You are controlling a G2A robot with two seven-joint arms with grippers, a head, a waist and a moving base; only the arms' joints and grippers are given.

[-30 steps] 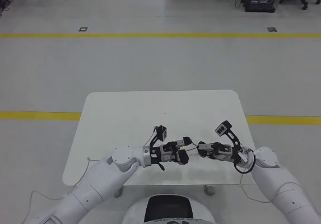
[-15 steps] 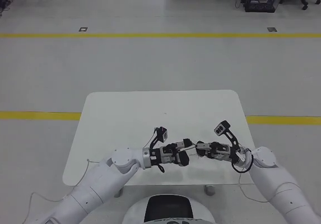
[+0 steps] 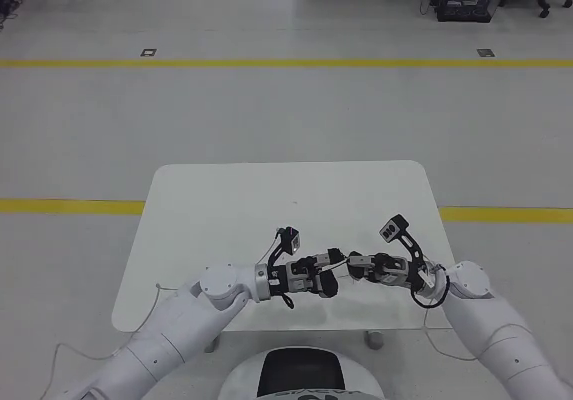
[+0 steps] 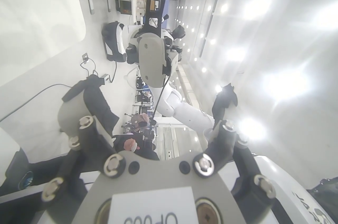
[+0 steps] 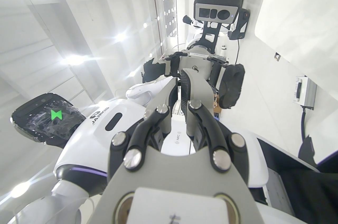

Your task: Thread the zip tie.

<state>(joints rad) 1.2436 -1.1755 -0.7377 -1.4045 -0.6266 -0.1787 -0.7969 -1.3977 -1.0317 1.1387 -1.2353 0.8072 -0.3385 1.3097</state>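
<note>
Over the smooth white rounded table (image 3: 216, 200), the left gripper (image 4: 154, 89) spreads black padded fingers (image 4: 89, 101) wide; the right gripper (image 5: 180, 76), ribbed-padded, is pinched closed

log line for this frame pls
left claw: open | right claw: shut | pose: tips facing, close together, over near half of table

Illumination: bright, even overhead light is cast on the table (image 3: 266, 200) and the floor (image 3: 66, 130) in the top view.
Source: ceiling lamps (image 4: 285, 82) are seen as rows of white spots in both wrist views.
Glare: starburst flares are spread beside the left gripper (image 4: 154, 89), and the ceiling (image 5: 39, 37) is washed out.
Shadows: only faint, soft-edged ones are cast on the table.
Distortion: straight lines are bowed toward the edges of the wrist views.
</note>
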